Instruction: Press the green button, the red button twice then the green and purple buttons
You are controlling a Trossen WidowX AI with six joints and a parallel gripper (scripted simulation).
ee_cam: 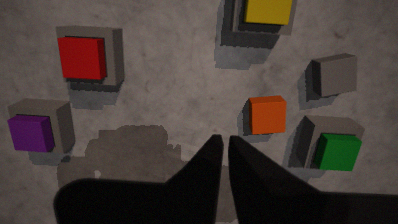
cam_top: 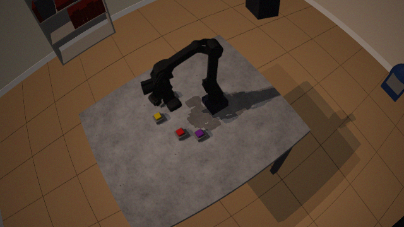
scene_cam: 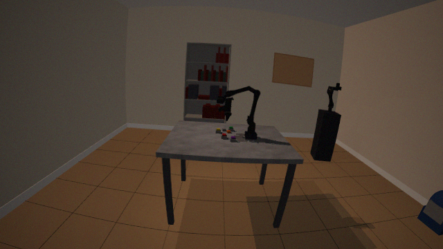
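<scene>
My gripper [scene_cam: 227, 119] [ee_cam: 224, 143] is shut and empty, raised well above the table. In the wrist view its tips show below and left of the orange block, between the purple and green buttons. The green button [scene_cam: 230, 128] [ee_cam: 339, 152] is at the right of the wrist view, and the arm hides it in the top view. The red button [cam_top: 180, 132] [scene_cam: 224, 135] [ee_cam: 82, 58] is at the upper left of the wrist view. The purple button [cam_top: 199, 133] [scene_cam: 233, 137] [ee_cam: 31, 133] is below it at the left edge. No button is touched.
The yellow button [cam_top: 157, 116] [scene_cam: 218, 130] [ee_cam: 268, 11] is at the top of the wrist view. An orange block [scene_cam: 228, 131] [ee_cam: 267, 115] lies just left of the green button. A grey block [ee_cam: 336, 75] lies above the green button in the wrist view.
</scene>
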